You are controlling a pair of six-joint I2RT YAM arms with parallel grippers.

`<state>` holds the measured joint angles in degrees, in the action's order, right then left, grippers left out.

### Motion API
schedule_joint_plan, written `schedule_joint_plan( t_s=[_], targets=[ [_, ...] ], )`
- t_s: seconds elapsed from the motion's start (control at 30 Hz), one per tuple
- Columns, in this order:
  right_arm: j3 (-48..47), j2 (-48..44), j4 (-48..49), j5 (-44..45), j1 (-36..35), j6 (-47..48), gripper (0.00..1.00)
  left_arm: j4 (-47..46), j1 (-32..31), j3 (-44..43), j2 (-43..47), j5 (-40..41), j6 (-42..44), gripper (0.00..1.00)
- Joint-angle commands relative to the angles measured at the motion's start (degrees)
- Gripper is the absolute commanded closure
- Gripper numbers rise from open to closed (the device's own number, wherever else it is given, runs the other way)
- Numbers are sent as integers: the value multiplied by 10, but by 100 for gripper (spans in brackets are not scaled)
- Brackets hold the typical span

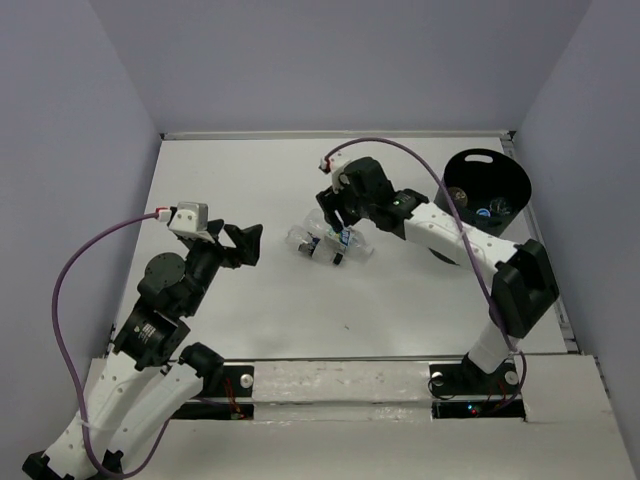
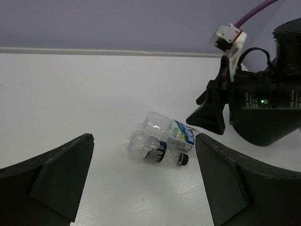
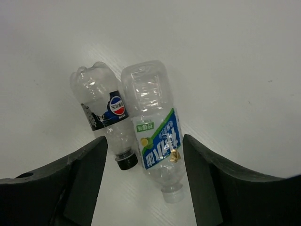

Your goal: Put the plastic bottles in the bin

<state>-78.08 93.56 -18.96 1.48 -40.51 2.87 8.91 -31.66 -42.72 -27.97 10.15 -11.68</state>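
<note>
Two clear plastic bottles lie side by side on the white table. One has a blue and green label and a white cap (image 3: 157,141) (image 1: 347,241) (image 2: 181,134). The other has a black label and a black cap (image 3: 101,110) (image 1: 305,243) (image 2: 150,148). My right gripper (image 3: 143,181) (image 1: 338,228) is well above them, open, and its fingers (image 3: 87,176) are still above both bottles without touching. My left gripper (image 2: 143,188) (image 1: 250,243) stands wide open to the left of the bottles, holding nothing. The black bin (image 1: 518,178) stands at the far right with bottles inside it (image 1: 490,208).
Grey walls close in the table at the back and on both sides. The right arm (image 1: 450,235) stretches between the bin and the two bottles. A purple cable (image 1: 400,150) arcs over it.
</note>
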Motion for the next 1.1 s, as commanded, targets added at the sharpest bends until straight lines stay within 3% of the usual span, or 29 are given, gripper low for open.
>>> schedule_joint_plan(
  t_s=[0.0,0.23,0.43,0.87,1.07],
  targets=[
    [-86,65,-21,-87,-45,55,27,-21,6,4,2,9,-1,1],
    [-152,191,-48,-18,-110,114,22,-16,12,4,29,52,-4,1],
    [-187,241,-50,11,-110,115,25,-20,21,7,59,72,-8,1],
    [-181,229,-45,44,-121,108,27,-24,30,8,61,58,-10,1],
    [-182,203,0,199,-121,4,27,-26,34,9,61,50,-10,1]
  ],
)
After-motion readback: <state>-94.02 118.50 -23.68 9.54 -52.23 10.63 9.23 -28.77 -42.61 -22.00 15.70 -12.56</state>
